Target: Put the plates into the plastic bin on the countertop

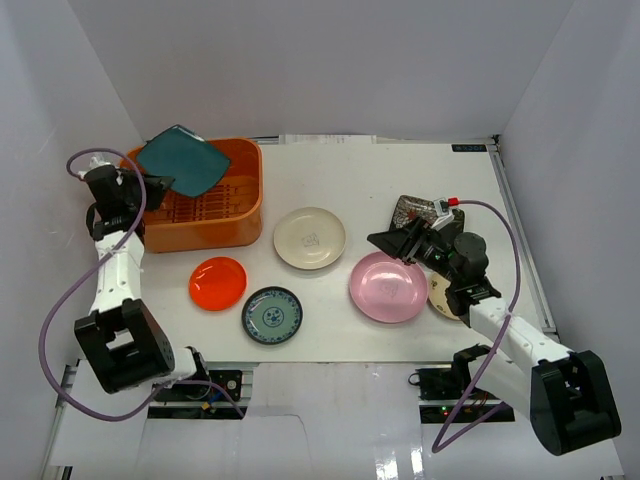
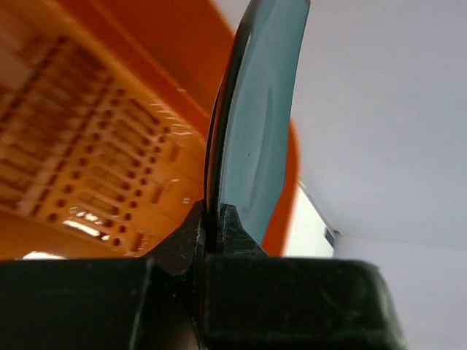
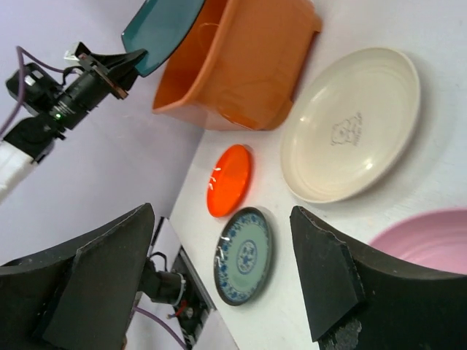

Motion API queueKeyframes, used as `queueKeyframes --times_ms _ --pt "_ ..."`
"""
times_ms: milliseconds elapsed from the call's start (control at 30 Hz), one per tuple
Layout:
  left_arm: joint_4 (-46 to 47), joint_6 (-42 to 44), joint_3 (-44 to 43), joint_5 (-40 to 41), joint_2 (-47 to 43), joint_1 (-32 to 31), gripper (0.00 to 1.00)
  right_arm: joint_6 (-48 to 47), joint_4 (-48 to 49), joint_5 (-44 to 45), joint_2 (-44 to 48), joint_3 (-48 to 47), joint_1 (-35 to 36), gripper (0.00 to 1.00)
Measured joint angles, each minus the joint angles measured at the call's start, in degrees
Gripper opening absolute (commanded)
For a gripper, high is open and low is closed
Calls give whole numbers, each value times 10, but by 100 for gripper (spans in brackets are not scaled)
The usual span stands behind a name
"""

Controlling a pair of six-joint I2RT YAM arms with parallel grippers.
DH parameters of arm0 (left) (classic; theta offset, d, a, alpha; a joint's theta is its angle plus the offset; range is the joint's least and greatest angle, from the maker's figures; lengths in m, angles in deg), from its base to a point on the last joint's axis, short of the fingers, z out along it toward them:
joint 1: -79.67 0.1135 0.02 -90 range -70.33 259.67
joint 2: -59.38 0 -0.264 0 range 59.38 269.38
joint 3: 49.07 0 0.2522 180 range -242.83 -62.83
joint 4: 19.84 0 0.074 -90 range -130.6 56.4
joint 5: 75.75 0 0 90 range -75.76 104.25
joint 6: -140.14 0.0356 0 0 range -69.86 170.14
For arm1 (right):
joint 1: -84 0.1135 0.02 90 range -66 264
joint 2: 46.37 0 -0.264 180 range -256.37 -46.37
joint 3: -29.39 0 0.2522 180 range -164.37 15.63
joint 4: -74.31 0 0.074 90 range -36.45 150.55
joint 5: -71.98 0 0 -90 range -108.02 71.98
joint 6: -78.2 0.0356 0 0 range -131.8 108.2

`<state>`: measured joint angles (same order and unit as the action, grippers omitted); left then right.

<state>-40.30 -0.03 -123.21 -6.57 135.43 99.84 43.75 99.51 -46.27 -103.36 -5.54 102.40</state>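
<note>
Since the orange bin (image 1: 205,232) stands at the far left of the counter (image 1: 330,180) and the dark teal square plate (image 1: 183,160) is held above its far left corner rather than over its middle, the plate could be dropped onto the rim and tipped out against the wall if it were released here. The plate is gripped by one edge only, with the left fingers (image 2: 232,227) closed tight on it. In the left wrist view it stands nearly on edge, so it could be swung or slid out of that narrow hold, and a fall onto the slotted floor could chip it.

The bin is seen to be deep, with rounded corners, and much bigger than any plate. No plate is seen on its floor.

Six plates lie on the counter:
- a cream plate (image 1: 310,238) just right of the bin
- a pink plate (image 1: 388,287) nearer and further right
- a blue-green patterned plate (image 1: 272,315) at the near edge
- an orange-red plate (image 1: 218,283) beside it
- a black floral plate (image 1: 415,210) and a beige plate (image 1: 440,295), both partly hidden by the right arm, by which they could be knocked

The right fingers (image 3: 325,270) are spread wide, and nothing is held in them.
</note>
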Motion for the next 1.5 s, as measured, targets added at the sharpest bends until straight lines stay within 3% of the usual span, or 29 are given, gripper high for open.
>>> queueKeyframes --times_ms 200,300,333,400,433,500,533,600,800,1033,1200,1433,1500 --pt "-49 21 -9 20 89 2 0 -50 -57 20 13 4 0 81" --pt "-74 31 -27 20 154 -1 8 -75 -79 36 26 4 0 81" --pt "-85 37 -36 19 176 -2 19 -83 -89 43 30 4 0 81" --pt "-101 42 -51 21 206 -3 33 -96 -103 57 35 4 0 81" --pt "-104 45 -59 19 216 -3 55 -102 -110 63 37 3 0 81" --pt "-108 53 -75 15 226 -2 73 -111 -123 77 37 3 -1 82" --pt "-108 53 -81 14 226 -2 88 -115 -128 86 37 2 -1 82" --pt "-106 59 -91 10 224 -2 98 -126 -146 112 37 -1 -1 85" --pt "-87 53 -78 32 187 -11 98 -177 -197 259 6 -38 -26 93" --pt "-65 34 -37 124 88 -38 98 -208 -220 382 -77 -74 -120 88" --pt "-43 13 -11 140 86 -38 98 -211 -225 370 -143 -82 -214 81" --pt "-36 13 13 137 71 -56 98 -198 -211 251 -272 -107 -313 70" --pt "-27 17 22 136 49 -64 98 -194 -191 209 -311 -118 -328 62"
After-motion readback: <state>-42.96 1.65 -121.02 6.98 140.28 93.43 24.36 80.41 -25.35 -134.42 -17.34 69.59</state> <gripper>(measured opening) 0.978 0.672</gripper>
